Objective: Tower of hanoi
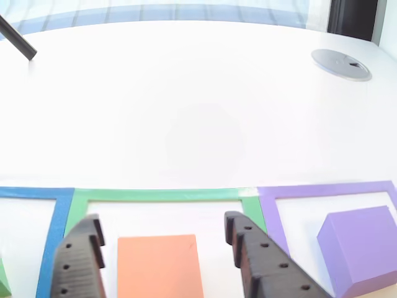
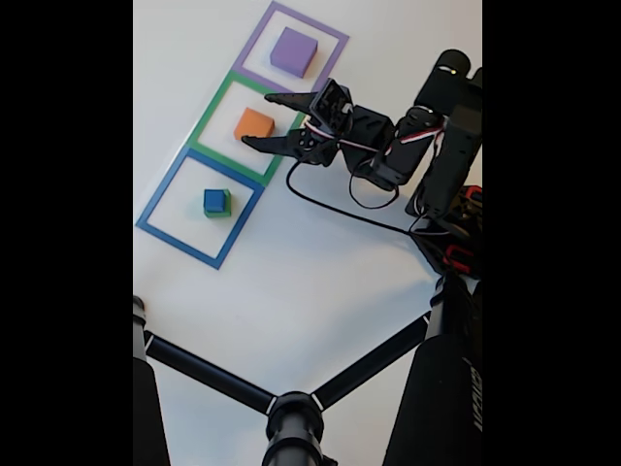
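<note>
The orange block is seen flat in the green taped square on the worktop, edges aligned with the tape. The end effector is spread wide around it, nothing gripped.

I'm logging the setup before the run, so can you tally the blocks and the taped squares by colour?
Purple: 1 block, 1 taped square
Orange: 1 block
Green: 1 block, 1 taped square
Blue: 1 block on a green one, 1 taped square
Total: 3 block spots, 3 squares
</note>
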Controlling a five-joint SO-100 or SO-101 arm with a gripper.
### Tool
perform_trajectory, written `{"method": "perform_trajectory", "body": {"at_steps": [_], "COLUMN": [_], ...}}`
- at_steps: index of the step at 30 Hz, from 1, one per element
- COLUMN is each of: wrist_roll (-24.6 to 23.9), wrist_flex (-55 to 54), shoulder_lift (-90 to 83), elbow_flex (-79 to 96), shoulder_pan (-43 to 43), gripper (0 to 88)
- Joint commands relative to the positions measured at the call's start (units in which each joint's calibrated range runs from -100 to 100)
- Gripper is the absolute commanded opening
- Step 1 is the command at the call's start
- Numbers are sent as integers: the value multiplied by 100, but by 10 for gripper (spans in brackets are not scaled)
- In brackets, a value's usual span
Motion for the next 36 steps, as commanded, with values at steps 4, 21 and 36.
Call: {"method": "perform_trajectory", "body": {"at_steps": [4,21,36], "wrist_roll": [72,72,72], "wrist_flex": [1564,11871,15531], "shoulder_lift": [-2609,-6436,-6250], "elbow_flex": [480,-4638,-7738], "shoulder_pan": [-8,-660,-1792], "gripper": [0,0,0]}}
